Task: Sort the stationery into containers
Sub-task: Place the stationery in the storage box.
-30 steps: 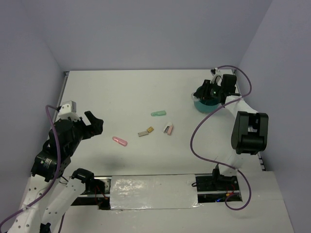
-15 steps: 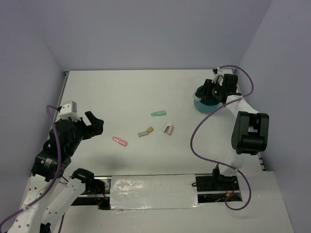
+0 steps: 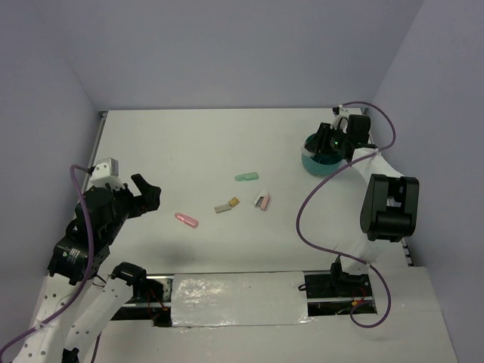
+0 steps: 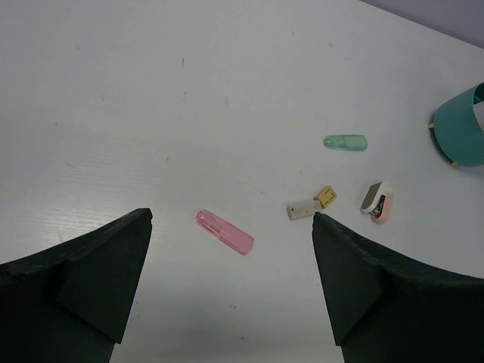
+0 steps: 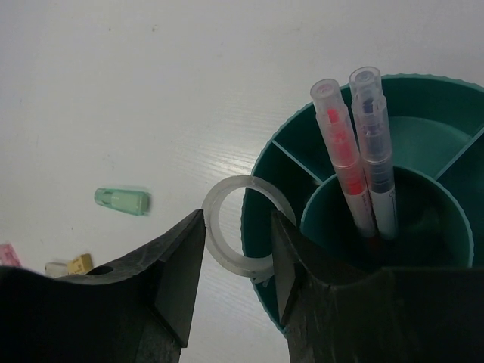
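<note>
The white tape ring (image 5: 227, 253) sits tilted against the outer rim of the round teal organiser (image 5: 423, 128), on its left side in the right wrist view, partly over an outer compartment and partly over the table (image 3: 189, 144). The right gripper (image 5: 238, 218) has its 2 fingers on either side of the ring with the jaws part-way apart; I cannot tell whether they press on it or have let go. In the organiser's central well, 2 clear pens lean side by side, 1 with a red core (image 5: 344, 151) and 1 with a dark blue core (image 5: 376, 151). Out on the table lie a mint-green capsule (image 4: 345, 142), a grey-tan block (image 4: 310, 204), a small white-and-pink item (image 4: 376, 201) and a pink capsule (image 4: 224, 231). The left gripper (image 4: 231, 218) hovers above them, spread wide and holding nothing.
</note>
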Controlling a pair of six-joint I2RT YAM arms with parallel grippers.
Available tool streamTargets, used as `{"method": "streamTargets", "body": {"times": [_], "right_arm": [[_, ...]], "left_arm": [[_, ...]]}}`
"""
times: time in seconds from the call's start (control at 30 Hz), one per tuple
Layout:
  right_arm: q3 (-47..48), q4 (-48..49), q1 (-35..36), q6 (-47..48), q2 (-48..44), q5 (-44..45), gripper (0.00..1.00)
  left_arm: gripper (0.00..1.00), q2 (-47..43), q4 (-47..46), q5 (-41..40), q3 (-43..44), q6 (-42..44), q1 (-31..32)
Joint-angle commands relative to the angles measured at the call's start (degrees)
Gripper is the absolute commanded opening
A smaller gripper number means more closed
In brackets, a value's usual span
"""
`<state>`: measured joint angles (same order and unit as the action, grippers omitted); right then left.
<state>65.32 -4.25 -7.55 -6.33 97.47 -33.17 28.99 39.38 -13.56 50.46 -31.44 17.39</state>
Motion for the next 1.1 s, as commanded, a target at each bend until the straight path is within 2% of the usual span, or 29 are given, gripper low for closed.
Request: {"method": "streamTargets", "body": {"times": [0.0, 0.27, 0.77, 0.87, 1.0, 1.07], "right_arm": [[2.3, -2.1, -0.3, 0.5, -2.4, 0.7, 0.48], [2.7, -3.8, -0.3, -0.5, -1.1, 2.2, 0.49], [2.1, -3.8, -0.2, -2.5, -9.0, 3.7, 0.53], [2.1, -6.0, 2.4, -2.1, -11.7, 4.9, 0.55], [0.8, -10.1, 14.7, -1.3, -18.6, 14.4, 0.59], [-2.2, -11.0, 19.1, -4.0, -21.3, 23.8, 0.65]], "left_arm": [[0.99, -0.5, -2.3, 0.6, 0.0, 1.5, -0.3], [0.99, -0.9, -2.4, 0.6, 0.0, 1.4, -0.2], [0.99, -1.0, -2.8, 1.3, -0.2, 1.7, -0.2], [0.99, -1.1, -2.6, 0.7, -0.1, 1.6, -0.2], [0.99, -0.6, -1.7, -1.2, 0.1, 0.5, -0.2], [0.99, 0.0, -1.0, -2.5, 0.6, 0.0, -0.3]]}}
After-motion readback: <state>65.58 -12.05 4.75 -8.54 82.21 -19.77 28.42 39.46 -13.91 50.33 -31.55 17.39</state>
